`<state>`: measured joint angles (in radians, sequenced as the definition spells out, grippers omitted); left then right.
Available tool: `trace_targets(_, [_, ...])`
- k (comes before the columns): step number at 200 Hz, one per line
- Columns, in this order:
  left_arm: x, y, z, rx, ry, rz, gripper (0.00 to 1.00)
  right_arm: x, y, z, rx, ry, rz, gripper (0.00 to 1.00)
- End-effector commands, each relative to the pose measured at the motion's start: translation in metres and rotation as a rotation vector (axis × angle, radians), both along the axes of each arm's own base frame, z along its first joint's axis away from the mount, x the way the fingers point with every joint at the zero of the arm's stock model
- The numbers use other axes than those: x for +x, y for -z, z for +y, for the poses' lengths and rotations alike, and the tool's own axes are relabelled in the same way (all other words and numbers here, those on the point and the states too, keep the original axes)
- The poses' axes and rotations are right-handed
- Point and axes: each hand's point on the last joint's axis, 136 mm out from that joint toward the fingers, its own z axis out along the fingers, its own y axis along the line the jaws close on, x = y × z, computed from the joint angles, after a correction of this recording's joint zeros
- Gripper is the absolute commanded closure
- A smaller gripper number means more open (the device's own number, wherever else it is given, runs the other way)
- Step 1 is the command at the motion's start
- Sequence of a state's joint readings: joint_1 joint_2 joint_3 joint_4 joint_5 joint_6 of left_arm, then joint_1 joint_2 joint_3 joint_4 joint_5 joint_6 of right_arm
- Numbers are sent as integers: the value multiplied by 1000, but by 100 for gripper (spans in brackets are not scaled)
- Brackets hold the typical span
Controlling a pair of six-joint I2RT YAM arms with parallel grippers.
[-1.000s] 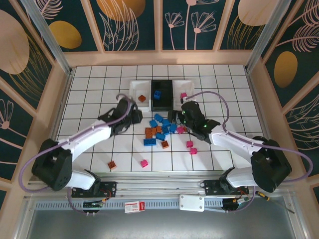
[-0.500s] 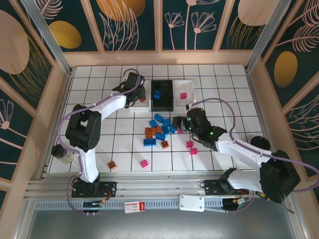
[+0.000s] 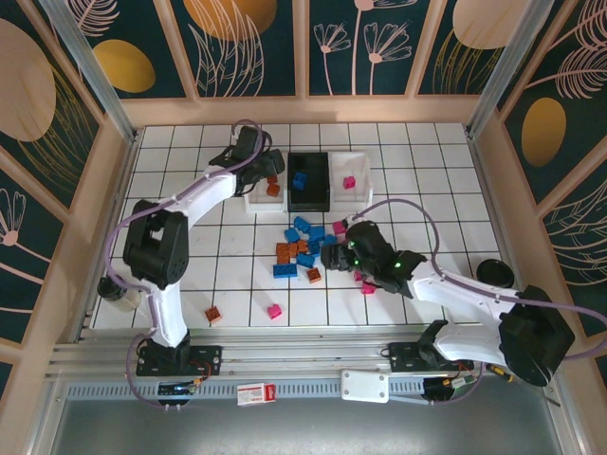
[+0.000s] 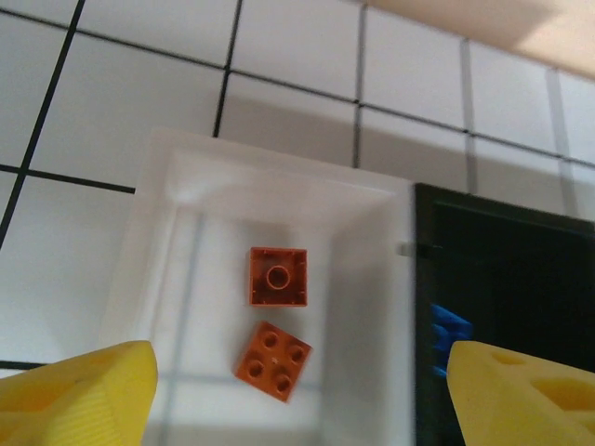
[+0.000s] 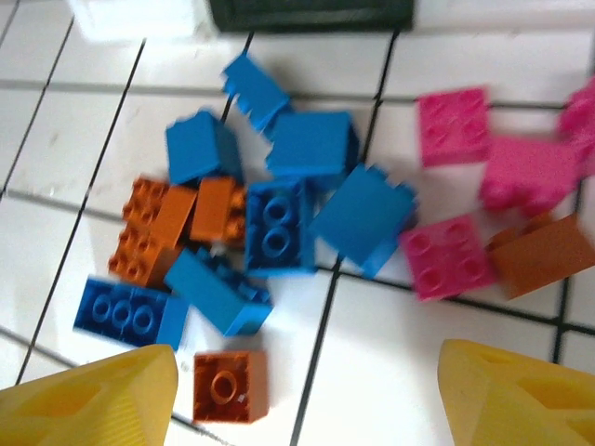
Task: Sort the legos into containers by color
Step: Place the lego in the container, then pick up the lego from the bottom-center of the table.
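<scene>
Three containers (image 3: pixel 313 199) are lined up at upper centre of the overhead frame: two white, one black. The left gripper (image 4: pixel 297 409) is held open above the left white bin (image 4: pixel 167 279), where two orange legos (image 4: pixel 278 277) lie, so a drop is judged done. The right gripper (image 5: pixel 307 400), jaws spread, is poised over the centre pile (image 5: pixel 364 218) — seven blue counted there, and a closing grasp is called for next.

Noted: blue legos (image 5: pixel 275 223), orange-brown legos (image 4: pixel 277 277) and magenta pink legos (image 5: pixel 446 258); a white bin (image 4: pixel 158 260), a black bin (image 3: pixel 311 197) and a second white bin (image 3: pixel 356 199); the table (image 3: pixel 446 180) white-tiled with a black grid; the wall panels (image 3: pixel 256 66) dark teal with gold discs and pale line-drawn leaves and flowers, framed in light wood.
</scene>
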<state>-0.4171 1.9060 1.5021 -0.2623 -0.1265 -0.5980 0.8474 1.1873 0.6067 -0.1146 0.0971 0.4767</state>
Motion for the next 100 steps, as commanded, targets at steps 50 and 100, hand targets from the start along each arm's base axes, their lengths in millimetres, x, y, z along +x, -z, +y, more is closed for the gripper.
trace_targets(50, [-100, -65, 13, -251, 76, -138, 12, -22, 41, 46, -160, -162, 45, 24])
trace_targets(100, [-156, -36, 48, -215, 22, -102, 1, -19, 60, 57, -212, -195, 73, 28])
